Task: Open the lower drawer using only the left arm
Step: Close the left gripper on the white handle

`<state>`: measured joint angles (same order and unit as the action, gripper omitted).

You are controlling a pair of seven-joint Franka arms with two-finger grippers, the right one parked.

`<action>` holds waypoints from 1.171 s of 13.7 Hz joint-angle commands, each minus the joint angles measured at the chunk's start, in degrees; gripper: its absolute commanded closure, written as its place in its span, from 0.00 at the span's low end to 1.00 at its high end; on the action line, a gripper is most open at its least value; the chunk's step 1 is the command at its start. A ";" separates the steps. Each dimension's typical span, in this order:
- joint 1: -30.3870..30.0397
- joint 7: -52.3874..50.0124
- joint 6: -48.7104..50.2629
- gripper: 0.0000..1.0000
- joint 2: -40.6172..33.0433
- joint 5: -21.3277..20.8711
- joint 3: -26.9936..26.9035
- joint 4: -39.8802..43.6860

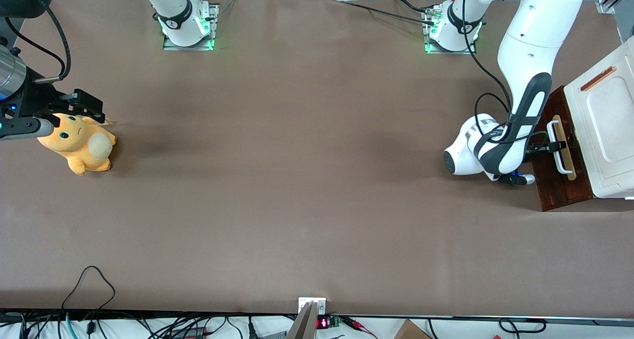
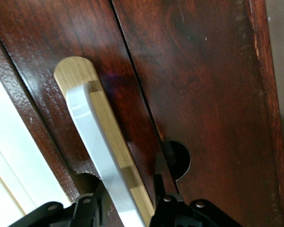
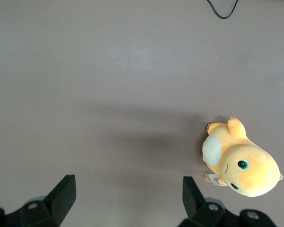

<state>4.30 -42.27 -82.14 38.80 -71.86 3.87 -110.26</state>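
Observation:
The lower drawer [image 1: 557, 193] shows its dark red-brown front [image 2: 42, 52] at the working arm's end of the table. None of its light wood inside is visible. Its white loop handle [image 1: 559, 163] [image 2: 87, 127] lies on a pale wood strip [image 2: 109, 127]. The left arm [image 1: 520, 116] reaches down to the drawer front, and its black gripper [image 1: 554, 145] [image 2: 128, 191] is at the middle of the handle. One finger [image 2: 97, 198] sits on each side of the handle and strip.
A white cabinet top [image 1: 609, 126] with an orange-brown slot [image 1: 598, 79] sits above the drawer. A second dark wood panel [image 2: 213, 94] with a round notch [image 2: 180, 158] adjoins the drawer front. An orange plush toy [image 1: 79, 143] [image 3: 241, 165] lies toward the parked arm's end.

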 commanded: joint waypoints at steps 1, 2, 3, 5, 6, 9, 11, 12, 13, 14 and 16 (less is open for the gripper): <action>0.01 -1.76 1.89 0.66 0.13 -1.61 -0.01 -0.04; 0.10 -2.20 2.16 0.68 0.05 -1.53 0.08 -0.04; 0.10 -2.29 2.33 0.69 -0.04 -1.53 0.08 -0.04; 0.01 -2.29 2.51 0.71 -0.04 -1.61 0.08 0.05; 0.01 -2.29 2.51 0.72 -0.04 -1.61 0.08 0.22; 0.10 -2.46 2.51 0.76 -0.04 -1.61 0.08 0.31; 0.10 -2.99 2.60 0.79 -0.04 -1.61 0.08 0.31; 0.10 -2.99 2.69 0.81 -0.04 -1.61 0.08 0.40; 0.10 -2.99 2.69 0.82 -0.04 -1.70 0.08 0.40; 0.10 -3.17 2.78 0.83 -0.04 -1.61 0.08 0.49; 0.10 -3.43 2.78 0.83 -0.13 -1.61 0.08 0.49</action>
<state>4.30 -47.44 -80.70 38.80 -71.86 3.90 -110.19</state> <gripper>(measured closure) 0.784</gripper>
